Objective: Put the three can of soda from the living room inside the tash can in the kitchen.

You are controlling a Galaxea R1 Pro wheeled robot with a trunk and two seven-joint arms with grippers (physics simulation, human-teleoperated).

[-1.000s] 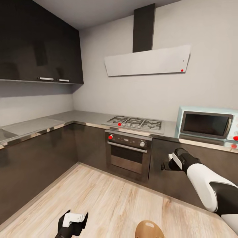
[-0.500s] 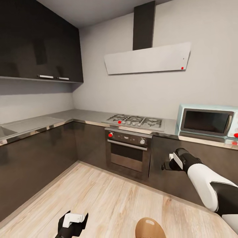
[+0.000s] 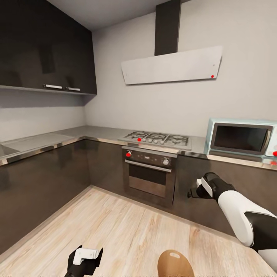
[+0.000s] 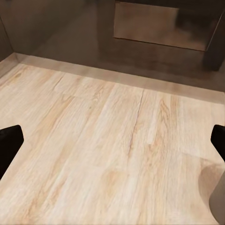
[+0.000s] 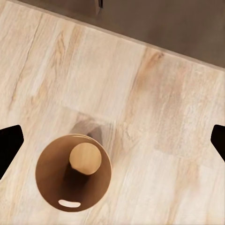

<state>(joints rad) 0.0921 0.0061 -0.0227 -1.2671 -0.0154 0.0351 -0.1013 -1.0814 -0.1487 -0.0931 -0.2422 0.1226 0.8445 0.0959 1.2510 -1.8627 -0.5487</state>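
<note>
Kitchen corner, head view. The left gripper (image 3: 85, 258) hangs low over the pale wood floor (image 3: 127, 234); in its wrist view both black fingertips (image 4: 9, 146) sit at opposite edges with only bare floor between them, so the jaws stand wide apart and hold nothing. Right of it, at the bottom edge, is the trash can (image 3: 174, 264), standing on the floor well short of the cabinets (image 3: 46, 181). Seen from above in the right wrist view, the trash can (image 5: 73, 172) shows a brown interior, an oval handle slot near its rim, and one round orange-tan can top (image 5: 85, 158) lying inside, toward the side away from the slot. Whether other cans lie beneath it cannot be told.

Behind, along the steel counter: a built-in oven (image 3: 149, 177) with a red knob, a gas hob (image 3: 157, 138) above it, a slanted hood (image 3: 172, 66) on the wall, and a pale blue microwave (image 3: 241, 140) farther right.

The right gripper (image 3: 193, 192) is raised before the cabinet front, right of the oven; its wrist view shows fingertips (image 5: 10, 146) spread to both edges, released and empty, directly over the trash can.
</note>
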